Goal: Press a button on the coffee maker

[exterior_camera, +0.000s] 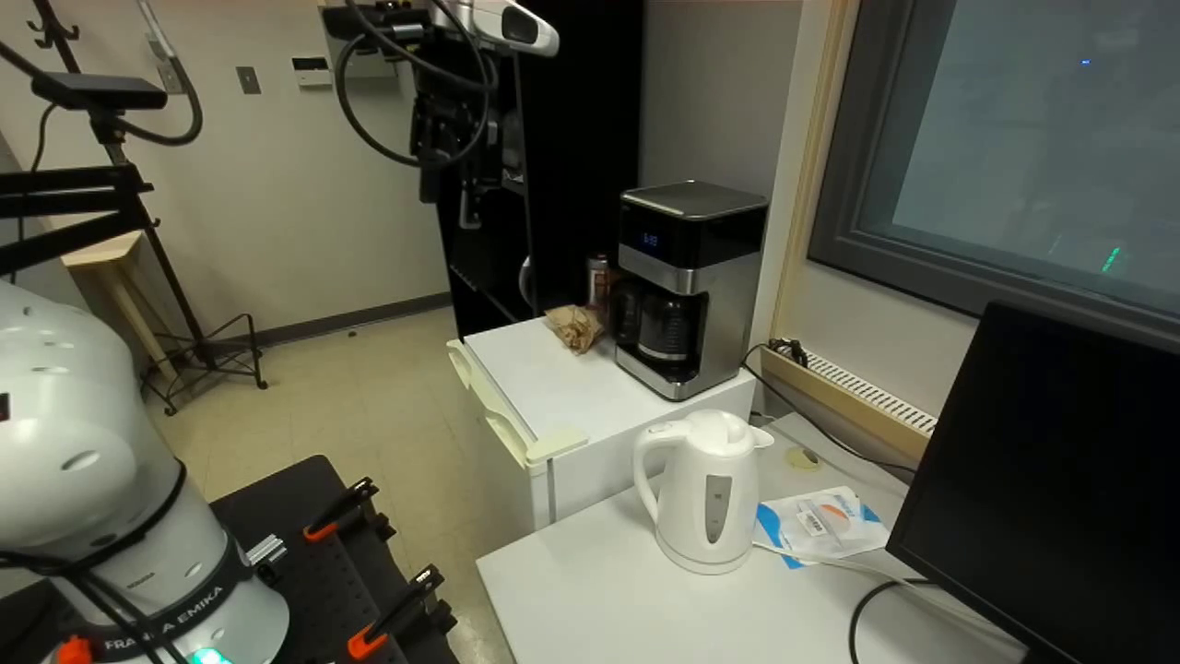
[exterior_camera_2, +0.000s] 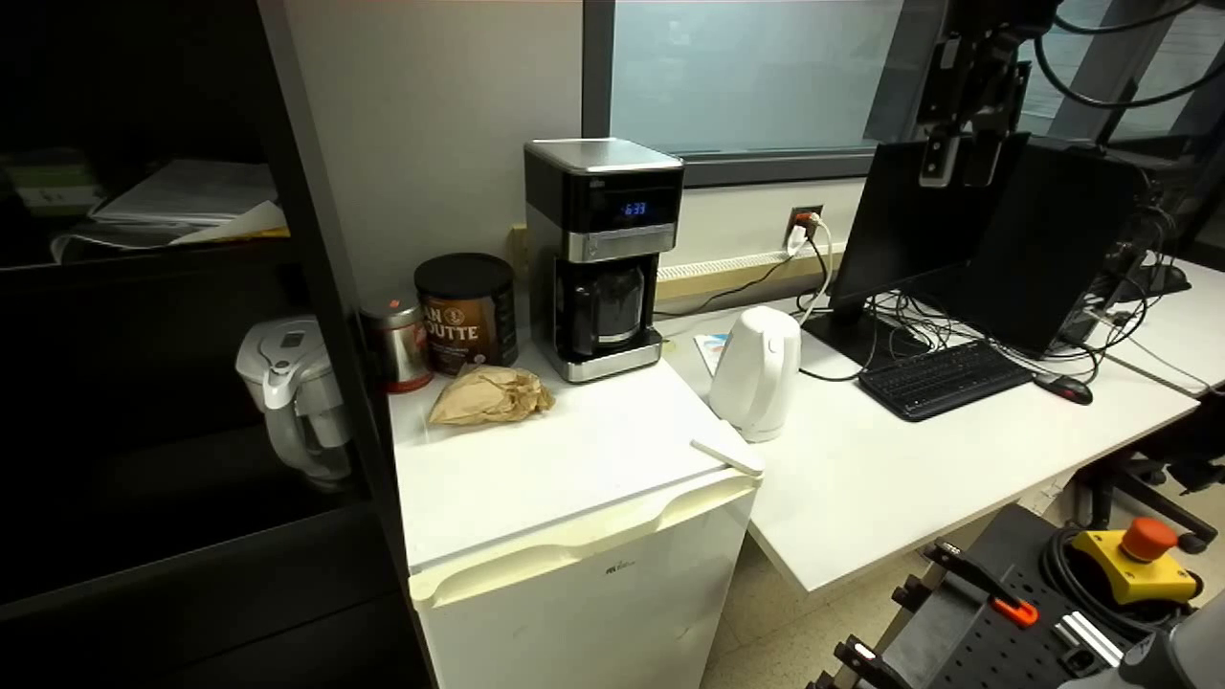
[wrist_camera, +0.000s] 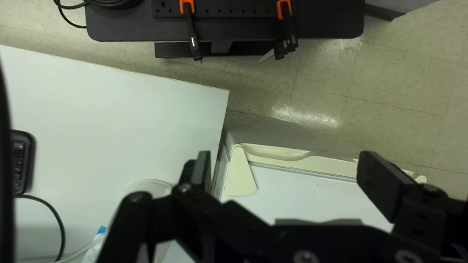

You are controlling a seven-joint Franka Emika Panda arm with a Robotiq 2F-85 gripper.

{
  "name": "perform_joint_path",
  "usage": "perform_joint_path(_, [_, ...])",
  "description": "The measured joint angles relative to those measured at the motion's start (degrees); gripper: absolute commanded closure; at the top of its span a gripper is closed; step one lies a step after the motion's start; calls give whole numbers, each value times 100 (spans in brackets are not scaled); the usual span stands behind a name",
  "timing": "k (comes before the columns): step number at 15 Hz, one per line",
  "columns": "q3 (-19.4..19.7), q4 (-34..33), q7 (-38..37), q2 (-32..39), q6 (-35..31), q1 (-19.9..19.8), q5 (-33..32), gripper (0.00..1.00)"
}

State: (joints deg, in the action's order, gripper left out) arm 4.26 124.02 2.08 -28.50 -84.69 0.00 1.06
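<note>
The coffee maker (exterior_camera: 728,318) stands on top of a white mini fridge. It is black and silver with a lit blue clock display and a dark carafe in its front recess. It also shows in an exterior view (exterior_camera_2: 612,244), front half-turned to the camera. It is out of the wrist view. My gripper (wrist_camera: 285,164) is open and empty, its two fingers wide apart above the fridge. In the exterior views the gripper (exterior_camera: 472,207) hangs pointing down, higher than the fridge top and apart from the coffee maker; it shows there too (exterior_camera_2: 965,167).
A white kettle (exterior_camera_2: 766,364) stands on the desk (exterior_camera_2: 909,478) beside the fridge (exterior_camera_2: 536,478). A crumpled paper bag (exterior_camera_2: 490,394), a coffee can (exterior_camera_2: 467,330) and a metal canister (exterior_camera_2: 397,344) sit near the coffee maker. A monitor (exterior_camera: 1051,480) and black shelving (exterior_camera_2: 144,383) flank the area.
</note>
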Motion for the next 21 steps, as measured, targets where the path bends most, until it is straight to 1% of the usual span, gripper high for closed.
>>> perform_joint_path(3, [-69, 203, 33, 0, -372, 16, 0, 0])
perform_joint_path(5, [-162, 441, 106, -7, -891, 31, -1, 0])
perform_joint_path(8, [-335, 892, 283, -44, -1849, 99, -44, 0])
perform_joint_path(9, [-395, 1065, 350, -62, -2206, 138, -62, 16])
perform_joint_path(10, [-450, 1238, 413, -76, -2561, 186, -80, 25])
perform_joint_path(11, [-502, 1409, 472, -85, -2908, 239, -98, 29])
perform_joint_path(12, [-552, 1574, 509, -85, -3263, 293, -123, 36])
perform_joint_path(16, [-773, 2188, 590, 10, -4802, 452, -496, 67])
perform_joint_path(20, [-985, 2696, 562, 322, -6657, 462, -1071, 98])
perform_joint_path(21, [-1039, 2786, 522, 433, -7108, 435, -1227, 100])
